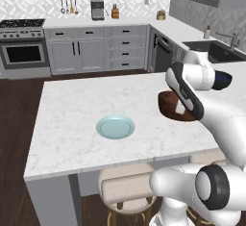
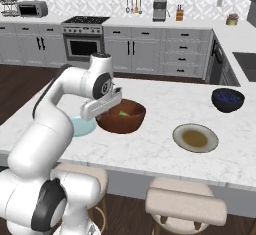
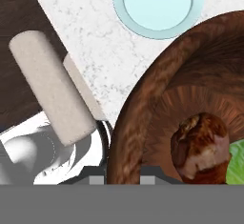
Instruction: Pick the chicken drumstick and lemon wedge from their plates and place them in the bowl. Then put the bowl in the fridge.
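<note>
While the arm bends low over the marble counter (image 2: 165, 154), its pincer (image 2: 116, 110) sits at the near left rim of the wooden bowl (image 2: 124, 121). In the hand view the rim of the bowl passes right between the finger tips, and the pincer is clamped on the rim.

The bowl stands on the counter; in the left base view it shows as a dark brown curve (image 1: 168, 108) behind the forearm. Inside it lies the chicken drumstick (image 3: 200, 144), reddish-brown with a pale patch low on it, and touching its right side is the lemon wedge (image 3: 237, 163), bright green at the edge of the hand view. From the right base view the wedge appears as a small green spot (image 2: 123, 113) in the bowl.

The pale blue plate (image 1: 115, 126) lies just left of the bowl, bare. The beige plate (image 2: 195, 138) with the darker centre lies to the right of the bowl, well apart from it, also bare. Farther back on the right stands a dark blue bowl (image 2: 228, 100). Two padded stools (image 2: 185, 206) are tucked under the near edge of the counter.
</note>
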